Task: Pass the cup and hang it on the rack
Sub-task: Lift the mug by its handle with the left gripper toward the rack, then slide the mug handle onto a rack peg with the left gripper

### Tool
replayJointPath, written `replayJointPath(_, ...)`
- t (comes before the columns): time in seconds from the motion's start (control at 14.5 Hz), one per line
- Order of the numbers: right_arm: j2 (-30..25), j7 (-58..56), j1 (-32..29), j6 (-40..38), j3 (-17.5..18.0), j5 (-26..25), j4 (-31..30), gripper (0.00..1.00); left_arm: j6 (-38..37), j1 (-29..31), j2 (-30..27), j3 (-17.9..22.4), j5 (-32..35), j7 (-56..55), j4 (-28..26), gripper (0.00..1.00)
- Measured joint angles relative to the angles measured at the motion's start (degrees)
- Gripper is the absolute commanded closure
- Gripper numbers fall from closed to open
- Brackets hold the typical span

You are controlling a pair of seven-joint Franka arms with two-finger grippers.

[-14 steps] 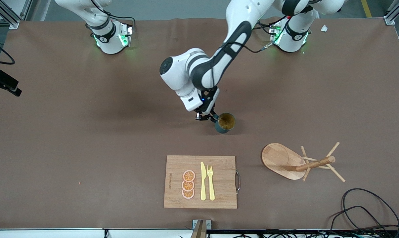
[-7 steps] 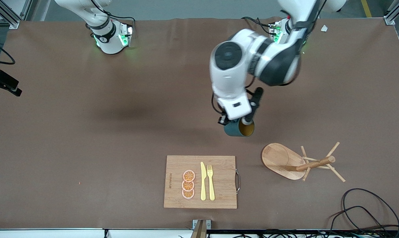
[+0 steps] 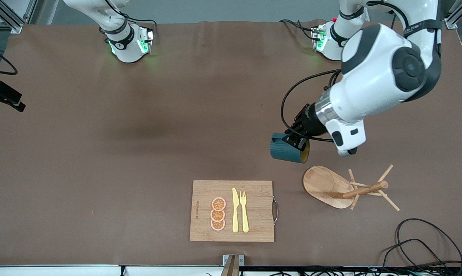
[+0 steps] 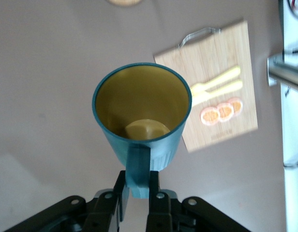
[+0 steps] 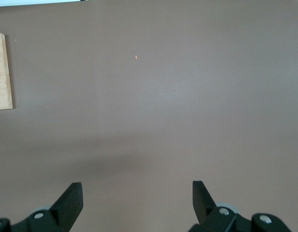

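Observation:
The dark teal cup (image 3: 287, 150) with its mustard-yellow inside hangs in the air, tipped on its side, over the table just beside the rack's base. My left gripper (image 3: 298, 138) is shut on the cup's handle; in the left wrist view the fingers (image 4: 139, 186) clamp the handle and the cup (image 4: 141, 121) opens toward the camera. The wooden rack (image 3: 363, 189) stands with its oval base (image 3: 323, 183) and thin pegs toward the left arm's end. My right gripper (image 5: 137, 193) is open and empty above bare table; it is at the far left edge of the front view.
A bamboo cutting board (image 3: 254, 191) with a yellow knife, a yellow fork and orange slices lies nearer the front camera than the cup; it also shows in the left wrist view (image 4: 236, 43). Black cables (image 3: 426, 245) lie at the front corner by the rack.
My left arm has lifted the cup off the table's middle and swung it toward the rack, turning it from upright onto its side. The right arm has not visibly moved.

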Motion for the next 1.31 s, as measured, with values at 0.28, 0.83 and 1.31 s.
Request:
replayJointPath(0.28,0.0,0.0,0.0,0.0,0.0,0.0,0.0,0.0,0.1,0.0,0.0,-0.2,-7.3,0.4,-0.2,0.99)
replayJointPath(0.83,0.0,0.0,0.0,0.0,0.0,0.0,0.0,0.0,-5.8,19.1,0.9,0.1,-30.8,11.2,-1.7,1.0)
replayJointPath(1.31,0.0,0.0,0.0,0.0,0.0,0.0,0.0,0.0,-7.4,26.5,6.9,0.1,-32.8,23.6,-2.3,1.0)
